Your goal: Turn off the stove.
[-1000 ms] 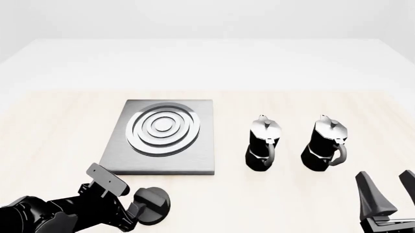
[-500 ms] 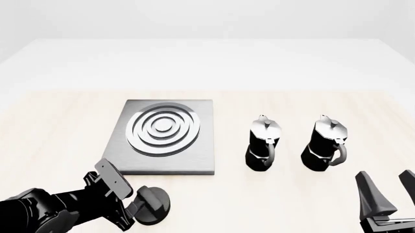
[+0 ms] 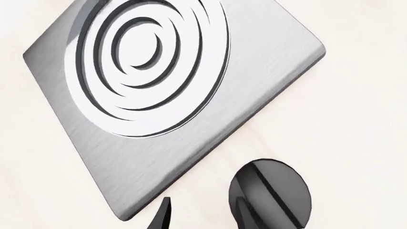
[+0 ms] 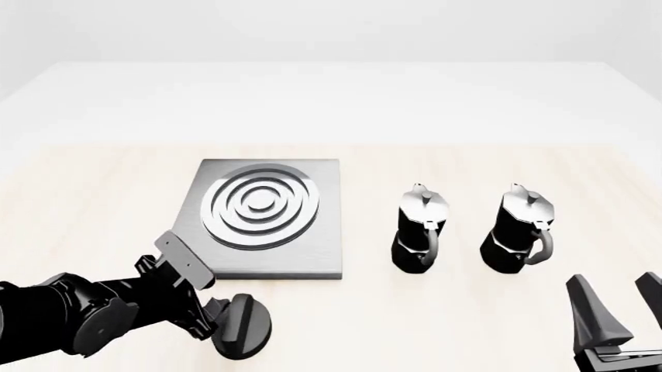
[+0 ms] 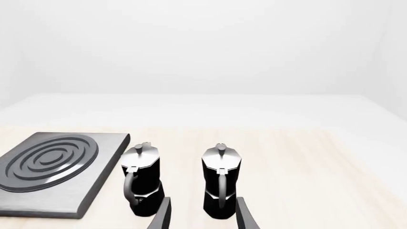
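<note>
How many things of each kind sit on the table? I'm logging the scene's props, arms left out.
Stove slab: 1
Knob: 1
Moka pots: 2
Total: 4

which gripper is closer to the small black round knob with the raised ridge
Left. The left gripper is right at the small black round knob, on its left side. The right gripper sits far to the right, beyond both moka pots.
</note>
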`<state>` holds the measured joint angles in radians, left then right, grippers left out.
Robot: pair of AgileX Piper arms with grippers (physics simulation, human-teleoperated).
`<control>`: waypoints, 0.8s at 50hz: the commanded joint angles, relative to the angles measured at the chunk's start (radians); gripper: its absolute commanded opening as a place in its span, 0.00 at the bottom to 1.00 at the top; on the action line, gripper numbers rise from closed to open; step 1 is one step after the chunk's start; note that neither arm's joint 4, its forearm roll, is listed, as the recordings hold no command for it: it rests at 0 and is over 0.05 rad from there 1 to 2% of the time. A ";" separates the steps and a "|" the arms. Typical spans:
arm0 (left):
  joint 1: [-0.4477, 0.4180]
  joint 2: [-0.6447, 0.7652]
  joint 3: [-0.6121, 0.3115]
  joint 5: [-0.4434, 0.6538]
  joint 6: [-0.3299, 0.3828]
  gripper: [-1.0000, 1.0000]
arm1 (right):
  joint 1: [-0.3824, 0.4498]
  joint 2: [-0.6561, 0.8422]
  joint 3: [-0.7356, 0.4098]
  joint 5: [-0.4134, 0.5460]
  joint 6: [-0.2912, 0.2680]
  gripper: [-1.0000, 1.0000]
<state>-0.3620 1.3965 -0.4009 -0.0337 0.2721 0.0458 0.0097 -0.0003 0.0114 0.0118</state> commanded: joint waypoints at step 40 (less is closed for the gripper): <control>0.179 -0.723 -0.090 0.557 0.072 1.00 | 0.030 -0.008 0.000 0.001 -0.017 1.00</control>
<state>-0.2051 0.8155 -0.4684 0.4084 0.3472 0.0710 0.0027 -0.0005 0.0130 0.0006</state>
